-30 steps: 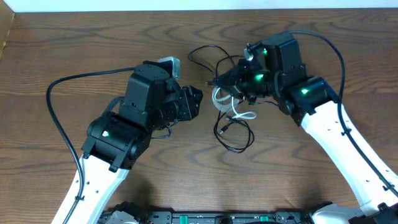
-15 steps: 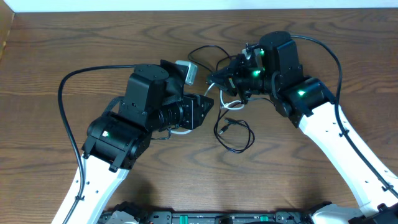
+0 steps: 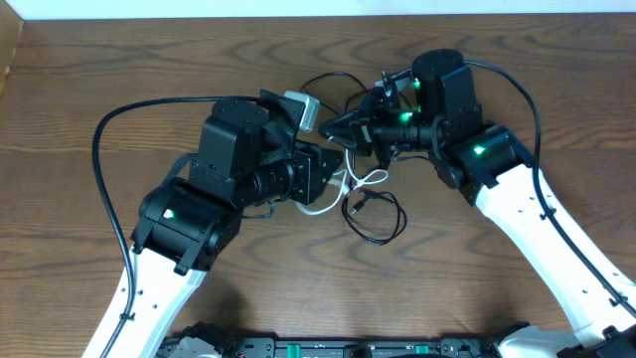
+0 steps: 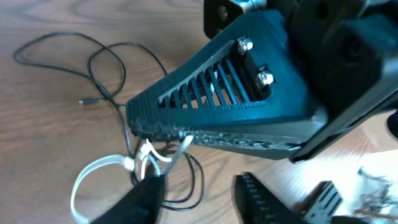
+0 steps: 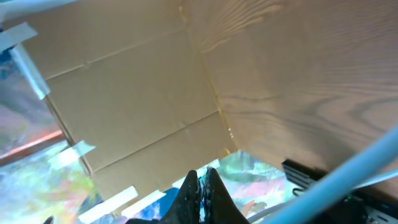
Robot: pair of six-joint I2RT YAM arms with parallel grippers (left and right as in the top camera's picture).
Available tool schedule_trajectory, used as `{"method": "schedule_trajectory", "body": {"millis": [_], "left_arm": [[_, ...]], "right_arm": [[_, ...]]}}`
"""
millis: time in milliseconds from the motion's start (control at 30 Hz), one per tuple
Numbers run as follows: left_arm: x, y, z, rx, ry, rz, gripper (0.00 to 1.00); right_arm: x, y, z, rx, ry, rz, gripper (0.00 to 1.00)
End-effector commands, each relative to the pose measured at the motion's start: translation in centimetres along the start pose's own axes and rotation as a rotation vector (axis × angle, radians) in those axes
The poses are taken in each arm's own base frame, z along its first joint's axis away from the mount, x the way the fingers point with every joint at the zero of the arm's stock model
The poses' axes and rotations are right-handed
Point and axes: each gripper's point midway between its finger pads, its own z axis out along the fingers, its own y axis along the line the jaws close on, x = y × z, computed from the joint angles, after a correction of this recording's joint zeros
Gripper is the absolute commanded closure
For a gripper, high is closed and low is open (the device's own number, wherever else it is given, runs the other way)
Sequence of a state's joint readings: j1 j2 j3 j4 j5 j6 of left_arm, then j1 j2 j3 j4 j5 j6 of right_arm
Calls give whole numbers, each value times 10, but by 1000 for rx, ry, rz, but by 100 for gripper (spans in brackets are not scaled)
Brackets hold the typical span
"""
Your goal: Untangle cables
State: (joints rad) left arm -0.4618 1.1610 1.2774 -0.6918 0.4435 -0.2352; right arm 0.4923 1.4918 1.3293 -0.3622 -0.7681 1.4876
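- Overhead view: the two arms meet in the upper middle of the frame, above the brown wooden bench point(image 3: 79, 80).
- The left gripper point(image 3: 328, 177) points to the right, and the right gripper point(image 3: 334, 124) points to the left, just above it in the picture.
- The white cable point(image 3: 366, 179) lies in small loops between and under the two grippers.
- The upper black cable point(image 3: 323, 84) makes loops beside the right gripper. The lower black cable point(image 3: 383, 224) makes one round loop just below the white one, in the middle of the frame.
- Left wrist view: the right gripper point(image 4: 140, 124) crosses the frame as one long dark wedge, with its tip at the middle left. Its jaws are closed.
- The white cable point(image 4: 93, 177) hangs in a loop at the lower left, and its strands touch the lower edge of this wedge. I cannot tell if they are pinched there.
- The left gripper point(image 4: 199, 194) is at the bottom edge. Its jaws are apart, and a thin black loop point(image 4: 198, 174) is seen in the gap.
- A black cable point(image 4: 102, 56) lies in wide curves at the upper left, flat on the bench point(image 4: 37, 124).
- Right wrist view: the right gripper point(image 5: 202, 186) is at the bottom middle, with its jaws pressed together and no cable seen between them.
- Behind them are a cardboard sheet point(image 5: 137, 106) and some of the bench point(image 5: 311, 74).
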Motion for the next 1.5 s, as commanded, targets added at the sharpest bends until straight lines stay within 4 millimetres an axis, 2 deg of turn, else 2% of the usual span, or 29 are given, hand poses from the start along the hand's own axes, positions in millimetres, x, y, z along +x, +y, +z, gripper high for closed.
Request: {"method": "schedule_trajectory", "body": {"millis": [0,67,200,367,533,833,1100,1200,1467], "left_arm": [[1,-1,0,7,2,16,64],[1,-1,0,7,3,16,69],[1,-1,0,7,3,29,70],[2,0,0,5,4,62,69],[-4,17,-1,-98,-24,64,68],[-8,25,-2,-143,-44,67,67],[-16,20,-3,-123,-76,78,66],[-17,17,-6,-115,-86,87,66],[-8,22,0,-126,-37,108,66]], "right_arm": [[11,7,0,-18,52,18,98],[11,8,0,-22,54,14,98],[13,9,0,-24,63,13,98],[17,11,0,-34,88,4,98],[15,12,-1,-36,84,5,98],[16,12,-2,-37,91,12,98],[15,10,-2,-32,88,10,98],[7,7,-1,-21,42,16,98],[17,12,-2,-37,95,20,99]]}}
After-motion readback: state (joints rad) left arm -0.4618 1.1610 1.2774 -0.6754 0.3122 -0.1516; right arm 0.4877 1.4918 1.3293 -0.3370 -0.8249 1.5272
